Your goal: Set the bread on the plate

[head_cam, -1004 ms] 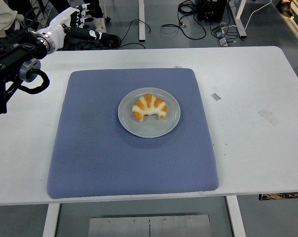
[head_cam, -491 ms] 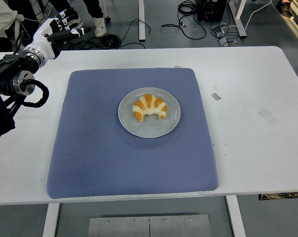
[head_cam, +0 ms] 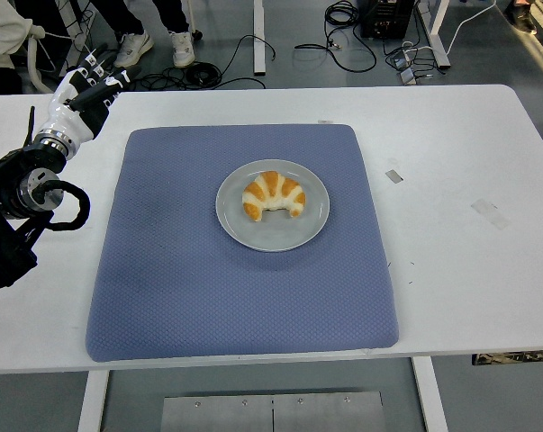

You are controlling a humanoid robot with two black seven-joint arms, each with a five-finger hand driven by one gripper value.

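From the head view, the croissant [head_cam: 273, 195] lies on the grey plate [head_cam: 294, 236], a little toward the plate's far side and wholly inside its rim. The plate sits near the middle of the blue mat [head_cam: 181, 288], which covers the central part of the white counter [head_cam: 469, 270]. Judging by this, the bread is already placed and nothing of the task looks left to do.

The left hand [head_cam: 84, 90] is up over the counter's far-left corner, beyond the mat's left edge and well apart from the plate. Its fingers [head_cam: 103, 81] are loosely extended and hold nothing. The black left arm [head_cam: 19, 207] runs along the counter's left edge. The right hand is not visible.

The risks from here are small, and they are guesses. The arm hangs close to the mat's left edge; a low sweep across that edge could drag or wrinkle the mat and shift the plate, and the croissant, being light and curved, could rock or slide toward the rim. A reach back toward the plate would be needless and could knock the bread off. At the far side of the counter a person's shoes [head_cam: 154, 45] and loose cables [head_cam: 235, 63] are on the floor; the hand points roughly that way, so a swing outward past the far-left corner might come near them. Small bits of tape [head_cam: 393, 175] lie on the right of the counter, clear of everything.
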